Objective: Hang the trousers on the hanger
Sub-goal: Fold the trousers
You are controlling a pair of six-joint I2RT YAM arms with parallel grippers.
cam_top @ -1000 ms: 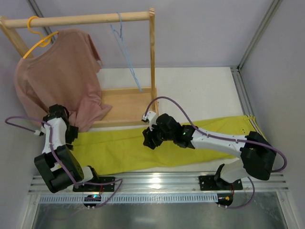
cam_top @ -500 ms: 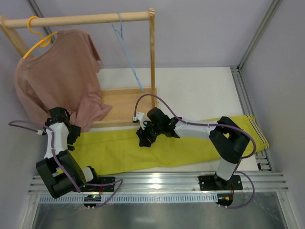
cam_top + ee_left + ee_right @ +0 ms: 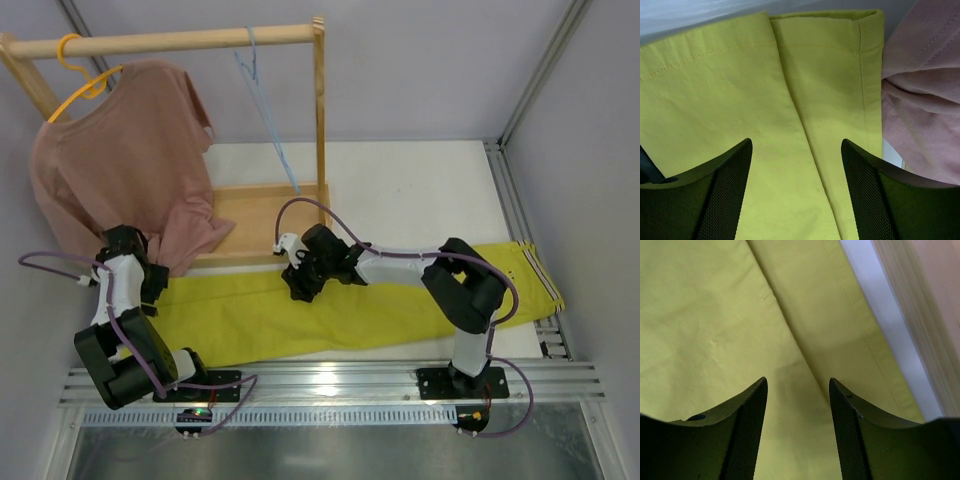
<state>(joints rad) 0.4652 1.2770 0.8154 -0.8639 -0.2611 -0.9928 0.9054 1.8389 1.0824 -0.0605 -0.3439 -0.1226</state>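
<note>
One pair of trousers (image 3: 250,315), one blue hanger (image 3: 270,125), one yellow hanger (image 3: 85,92)

Black-and-white arms (image 3: 395,268) — purple cables (image 3: 300,200) (looped), dark mesh-textured fingers (image 3: 722,200).

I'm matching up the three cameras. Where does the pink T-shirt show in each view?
Top external: the pink T-shirt hangs at upper left.
Left wrist: the pink T-shirt lies bunched along the right edge.
Right wrist: not in it.
Shared landmark: the yellow-green trousers, lying across the lower middle of the top view and filling most of both wrist views.
</note>
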